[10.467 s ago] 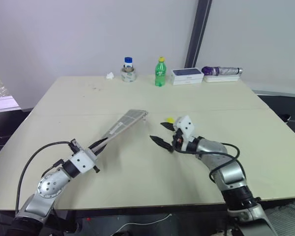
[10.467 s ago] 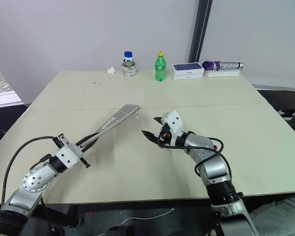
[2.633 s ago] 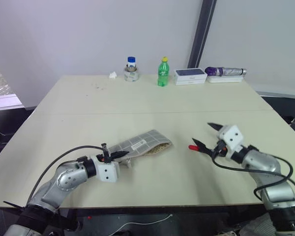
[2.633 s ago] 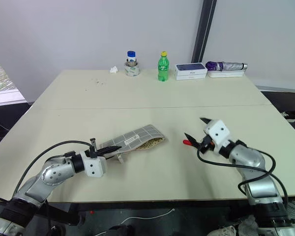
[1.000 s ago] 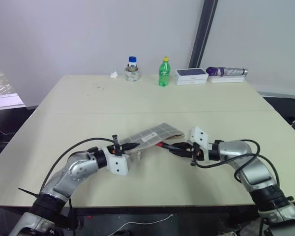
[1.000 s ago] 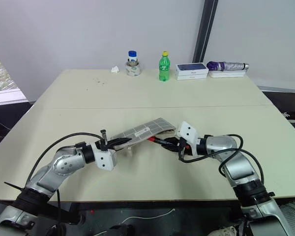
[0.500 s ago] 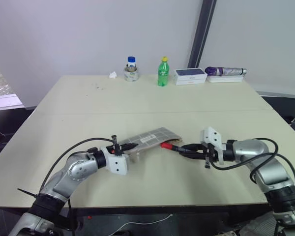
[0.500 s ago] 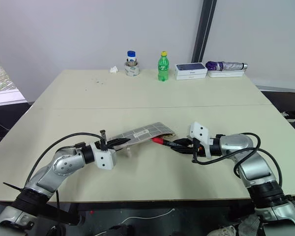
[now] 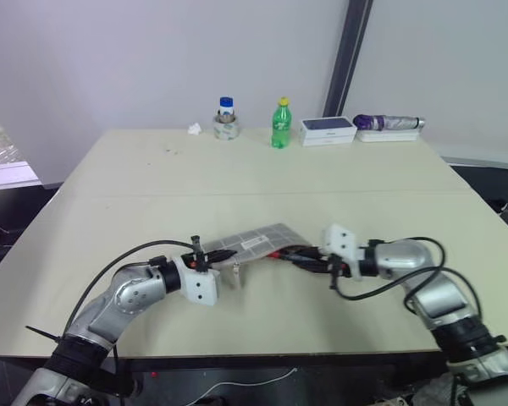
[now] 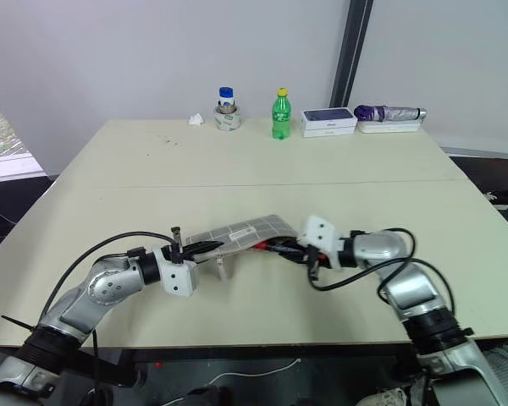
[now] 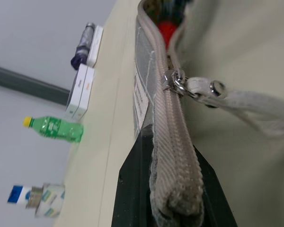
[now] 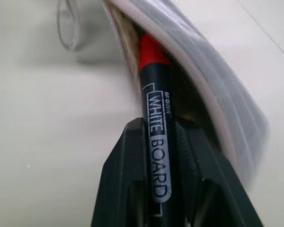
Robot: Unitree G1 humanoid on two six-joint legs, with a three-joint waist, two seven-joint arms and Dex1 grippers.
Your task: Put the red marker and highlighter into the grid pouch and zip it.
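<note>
The grid pouch hangs just over the middle of the table, and my left gripper is shut on its zipper edge at the near end. The zipper pull with its white strap dangles beside the fingers. My right gripper is shut on the black middle of the red marker. The marker points at the pouch's open mouth, and its red end sits just inside the opening. The highlighter is hidden.
Along the table's far edge stand a blue-capped jar, a green bottle, white boxes, and a purple umbrella. A crumpled white scrap lies left of the jar. The table's front edge runs close below both arms.
The right gripper drew back to the right with the marker, then came left again, and the red end now sits in the pouch mouth. The left gripper and pouch stayed in place.
</note>
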